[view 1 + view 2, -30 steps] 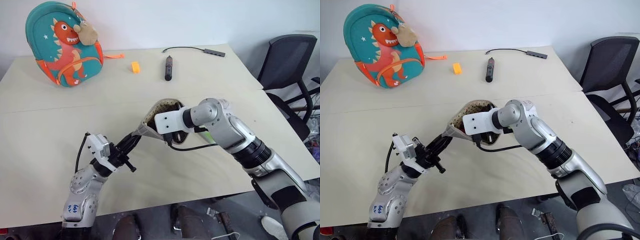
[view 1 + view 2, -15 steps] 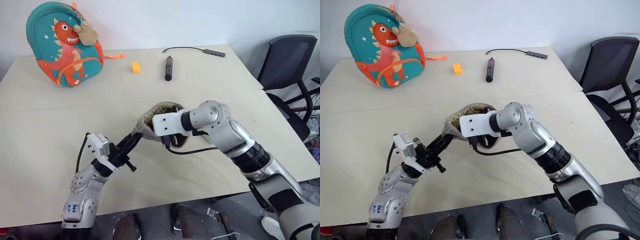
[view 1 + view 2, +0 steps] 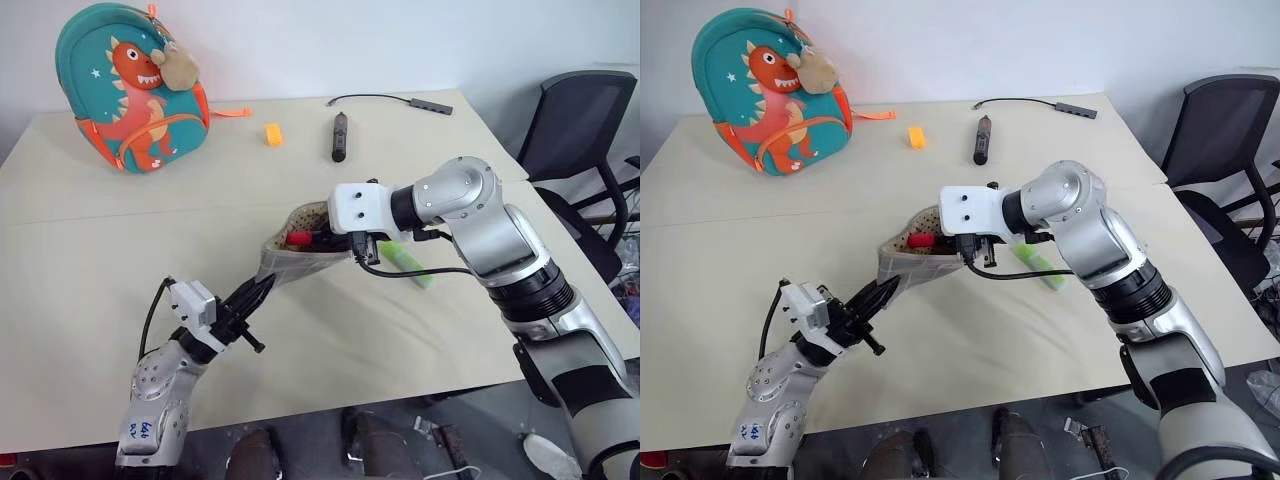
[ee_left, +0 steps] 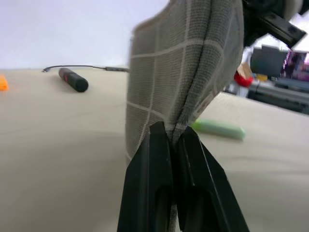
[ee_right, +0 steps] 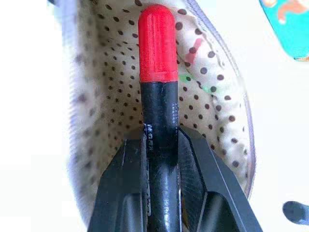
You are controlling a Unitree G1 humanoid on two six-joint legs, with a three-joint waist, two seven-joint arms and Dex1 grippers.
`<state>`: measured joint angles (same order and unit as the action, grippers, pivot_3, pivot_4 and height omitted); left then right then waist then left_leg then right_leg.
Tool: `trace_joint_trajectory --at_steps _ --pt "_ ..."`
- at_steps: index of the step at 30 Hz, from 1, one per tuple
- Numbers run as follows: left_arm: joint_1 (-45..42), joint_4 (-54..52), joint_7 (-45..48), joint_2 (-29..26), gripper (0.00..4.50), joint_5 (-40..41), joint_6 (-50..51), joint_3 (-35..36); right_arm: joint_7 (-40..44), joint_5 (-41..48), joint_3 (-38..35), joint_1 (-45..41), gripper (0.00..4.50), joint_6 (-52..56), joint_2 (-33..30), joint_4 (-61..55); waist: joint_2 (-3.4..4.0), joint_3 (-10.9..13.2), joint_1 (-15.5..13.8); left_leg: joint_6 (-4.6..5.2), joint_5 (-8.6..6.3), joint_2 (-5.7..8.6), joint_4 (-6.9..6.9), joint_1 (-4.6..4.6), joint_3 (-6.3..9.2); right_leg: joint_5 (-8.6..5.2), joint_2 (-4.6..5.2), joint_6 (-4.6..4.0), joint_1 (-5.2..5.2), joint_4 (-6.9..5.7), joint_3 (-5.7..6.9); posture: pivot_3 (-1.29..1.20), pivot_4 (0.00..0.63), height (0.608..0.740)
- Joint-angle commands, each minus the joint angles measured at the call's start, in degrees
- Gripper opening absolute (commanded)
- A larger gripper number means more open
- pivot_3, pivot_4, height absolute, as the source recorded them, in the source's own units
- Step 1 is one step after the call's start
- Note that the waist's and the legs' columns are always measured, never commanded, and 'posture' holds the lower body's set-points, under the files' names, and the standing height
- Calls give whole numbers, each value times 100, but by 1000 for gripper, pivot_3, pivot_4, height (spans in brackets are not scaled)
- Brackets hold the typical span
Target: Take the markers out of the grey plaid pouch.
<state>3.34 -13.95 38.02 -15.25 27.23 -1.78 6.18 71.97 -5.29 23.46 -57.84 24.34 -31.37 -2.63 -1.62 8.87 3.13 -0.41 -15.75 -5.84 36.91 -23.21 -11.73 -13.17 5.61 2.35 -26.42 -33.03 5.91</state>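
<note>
Broadly, a pale table (image 3: 90, 250) carries everything, and a black office chair (image 3: 575, 120) stands off its right side. Biggest of the things on it is a teal dinosaur backpack (image 3: 128, 85), standing upright at the far left corner. Near the middle, the grey plaid pouch (image 3: 300, 250) is lifted off the surface at a tilt, its mouth turned up and toward the right arm so the tan dotted lining shows. The left pincer (image 3: 262, 287) is clamped tight on the pouch's lower corner, the checked fabric pinched between its two black fingers (image 4: 149, 164) in the left wrist view. The right pincer (image 3: 965, 245) sits at the mouth of the pouch and grips the red marker (image 5: 158, 87) by its black barrel, one finger on each side, with the red cap pointing into the dotted lining; from the head views the red tip (image 3: 297, 238) shows just inside the opening. The light-green highlighter (image 3: 408, 263) lies flat on the table just right of the pouch, under the right forearm and outside the pouch. Toward the far edge lie a thick black stick (image 3: 339, 136), a thin dark cable with a small adapter (image 3: 425, 103) beyond it, and a small orange block (image 3: 271, 133) to the stick's left.
</note>
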Motion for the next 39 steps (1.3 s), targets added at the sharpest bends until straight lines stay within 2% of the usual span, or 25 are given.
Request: trace_joint_trajectory --at_steps 1,11,15,19,24,28,31,34,37,39 --pt "46 73 161 -78 0 104 -143 123 -29 273 -503 -203 556 88 -170 -2 0 0 -1 0 0 0 1 0 0 0 0 0 0 -1 0 0 150 740" --pt "6 223 171 -93 0 -31 -404 187 -267 1412 -1386 -238 556 945 -56 -159 0 0 4 0 0 0 1 0 -1 0 -1 0 0 -1 -1 0 150 740" --pt "-42 323 95 -165 0 -117 -574 352 -885 2157 -2070 -409 556 1878 342 -239 1 0 8 0 0 -2 2 0 0 1 -1 0 -2 -7 -2 0 150 740" --pt "-54 356 88 -230 0 -142 -674 451 -1417 2506 -2528 -361 556 2330 434 -82 -2 -1 -13 0 0 -2 4 1 1 1 2 0 0 -8 -2 0 150 740" --pt "-68 284 -2 -316 0 -135 -677 614 -1819 2139 -2433 -195 556 2363 -252 375 -1 -1 -29 7 -3 1 2 -3 -2 2 10 1 2 4 -1 0 150 740" --pt "25 256 72 -301 0 280 -380 700 -1469 1546 -1506 795 556 2210 -1329 241 -7 -5 -63 16 -17 9 -1 -5 -5 1 17 1 3 11 -1 0 150 740" --pt "61 261 157 -285 0 440 -262 712 -1648 1845 -1771 1419 556 2652 -1254 255 -4 -3 -48 14 -26 9 3 -4 -7 5 11 18 5 11 -2 0 150 740" --pt "71 260 198 -272 0 466 -242 709 -1864 1531 -1711 1993 556 2252 -1408 519 4 2 -16 13 -26 6 5 -1 -13 14 2 33 2 6 -8 0 150 740" --pt "107 284 255 -270 0 480 -245 713 -2347 1449 -1994 2183 556 2228 -1327 958 4 2 -14 13 -23 4 12 2 -8 6 -3 19 9 12 -8 0 150 740" --pt "122 306 298 -275 0 476 -264 710 -2387 1561 -2109 2143 556 2348 -1304 979 4 2 -10 17 -19 6 14 2 -11 12 -1 19 11 20 -14 0 150 740"
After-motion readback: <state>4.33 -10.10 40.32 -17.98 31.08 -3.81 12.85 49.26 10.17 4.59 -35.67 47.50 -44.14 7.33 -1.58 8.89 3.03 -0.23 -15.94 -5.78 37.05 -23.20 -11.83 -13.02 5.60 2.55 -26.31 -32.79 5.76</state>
